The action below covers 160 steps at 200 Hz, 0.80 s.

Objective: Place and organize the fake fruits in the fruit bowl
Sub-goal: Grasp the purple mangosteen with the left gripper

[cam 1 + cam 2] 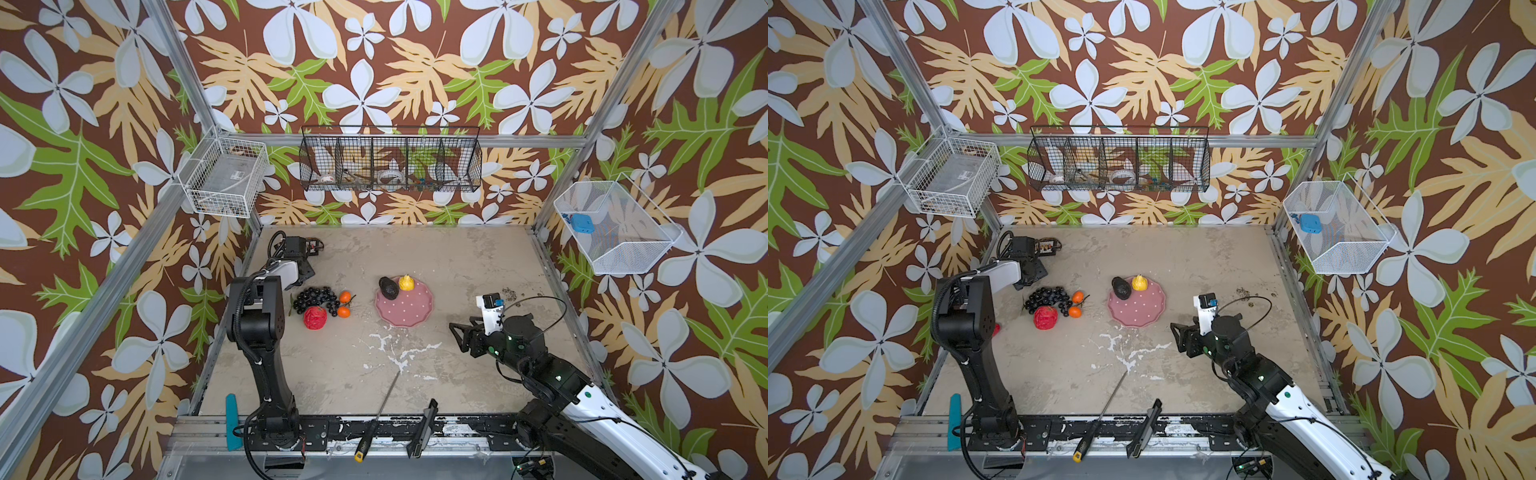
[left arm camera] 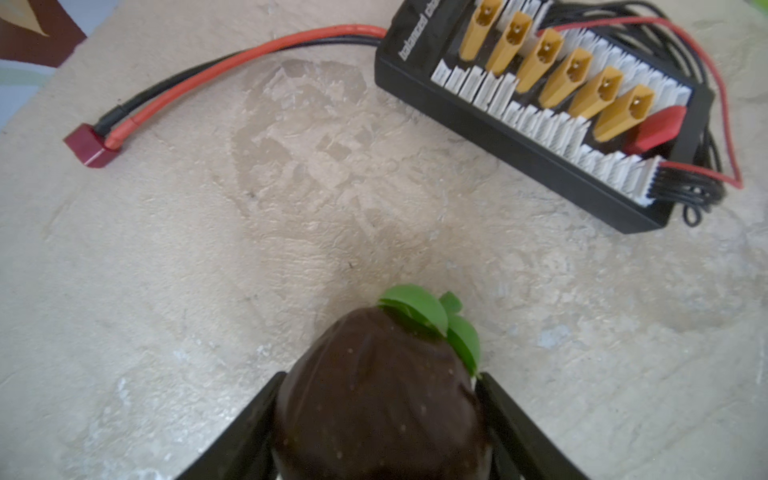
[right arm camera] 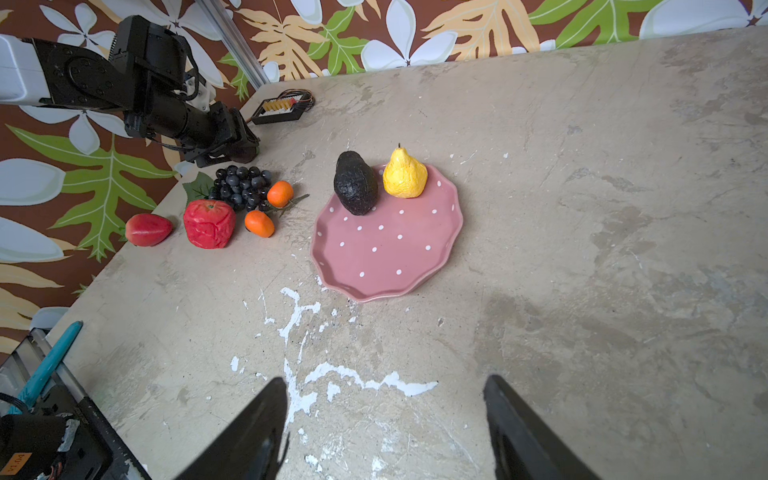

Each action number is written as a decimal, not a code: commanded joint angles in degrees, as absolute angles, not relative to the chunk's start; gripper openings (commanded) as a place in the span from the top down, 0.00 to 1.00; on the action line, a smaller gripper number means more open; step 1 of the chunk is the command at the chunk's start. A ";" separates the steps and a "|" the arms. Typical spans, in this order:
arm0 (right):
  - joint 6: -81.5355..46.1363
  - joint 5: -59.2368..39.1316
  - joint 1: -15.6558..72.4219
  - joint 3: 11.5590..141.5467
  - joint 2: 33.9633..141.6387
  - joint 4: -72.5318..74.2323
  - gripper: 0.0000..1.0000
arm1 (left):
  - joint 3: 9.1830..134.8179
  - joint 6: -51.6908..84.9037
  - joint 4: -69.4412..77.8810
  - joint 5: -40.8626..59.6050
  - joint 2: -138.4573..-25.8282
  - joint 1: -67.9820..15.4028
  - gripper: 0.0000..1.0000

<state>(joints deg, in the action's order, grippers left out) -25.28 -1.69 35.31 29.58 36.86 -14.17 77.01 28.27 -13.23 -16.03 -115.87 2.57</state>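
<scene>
Snugly between the left jaws, a dark brown fruit (image 2: pixel 376 399).

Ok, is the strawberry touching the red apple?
Apart. The right wrist view shows a narrow strip of bare table between the strawberry and the red apple.

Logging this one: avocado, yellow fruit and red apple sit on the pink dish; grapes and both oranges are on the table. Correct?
Not the red apple: the right wrist view shows it on the table beside the grapes, off the pink dish. The avocado and yellow fruit do sit on the dish; both oranges are on the table.
</scene>
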 commanded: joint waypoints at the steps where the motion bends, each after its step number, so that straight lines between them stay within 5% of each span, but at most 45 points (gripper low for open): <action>1: -25.14 -2.18 35.38 29.70 36.82 -13.54 0.26 | 77.17 27.69 -12.09 -15.52 -115.14 2.46 0.30; 104: -25.21 -1.91 35.38 29.68 36.74 -13.56 0.26 | 77.78 27.60 -12.68 -14.99 -116.72 2.37 0.29; 160: -25.31 -2.02 35.40 29.66 36.65 -13.71 0.26 | 75.45 28.35 -9.41 -12.23 -114.08 2.00 0.43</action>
